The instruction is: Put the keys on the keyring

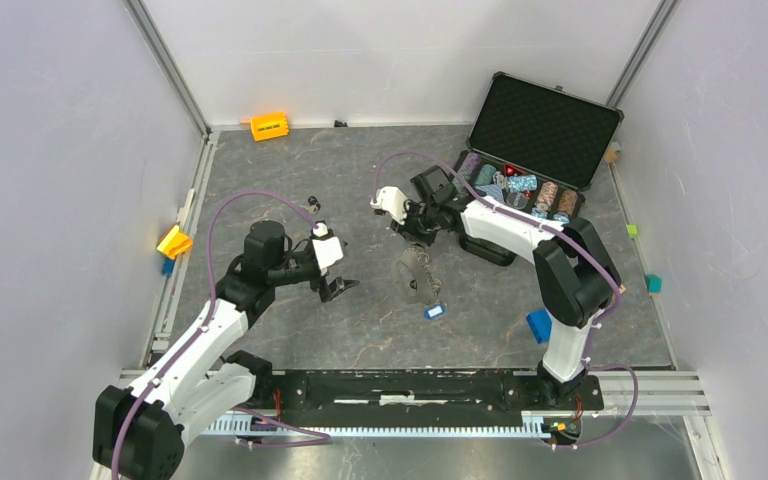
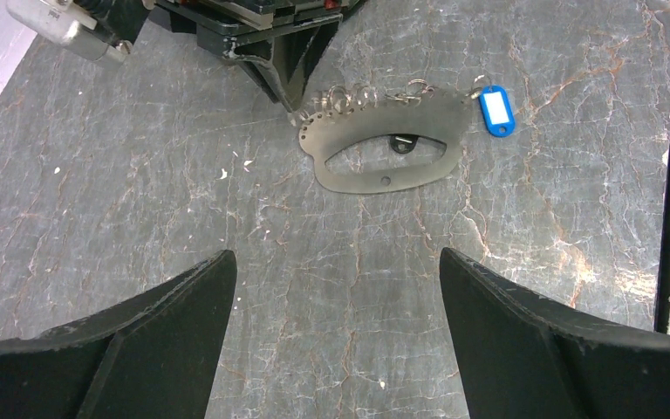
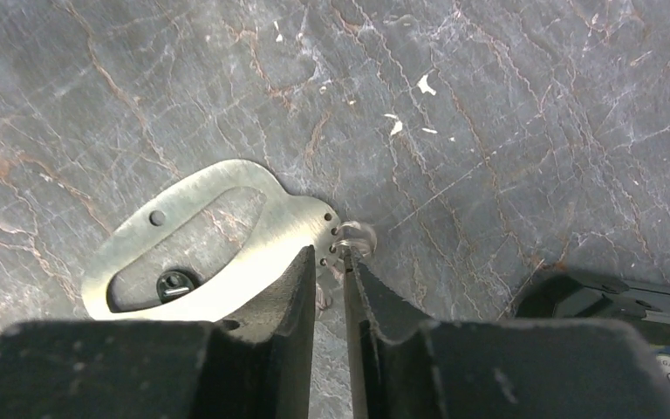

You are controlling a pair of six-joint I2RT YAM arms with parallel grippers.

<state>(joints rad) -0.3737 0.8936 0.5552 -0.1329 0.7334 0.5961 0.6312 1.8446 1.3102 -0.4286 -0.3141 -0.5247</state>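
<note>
- at left, above the table [image 1: 360, 170]: left gripper [image 1: 338, 290], fingers spread wide, holding nothing.
- mid-table: keyring [image 1: 417, 272] lying flat, black key [image 2: 401, 142] inside its opening, blue key [image 1: 434, 311] tag just beside it.
- at right: right gripper [image 1: 415, 235], fingers nearly closed at keyring's bumpy end; cannot tell whether gripping anything.

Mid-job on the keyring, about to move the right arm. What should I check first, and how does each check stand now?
1. Left gripper open, empty: ok.
2. Flat grey metal oval keyring lying flat: ok.
3. Right gripper fingertips over the small wire ring at the keyring's end: ok.
4. Right gripper's hold on that ring: cannot tell.
5. Blue plastic key tag hooked to the keyring: cannot tell.
6. Black key lying in the keyring's opening, hooked on: cannot tell.
</note>
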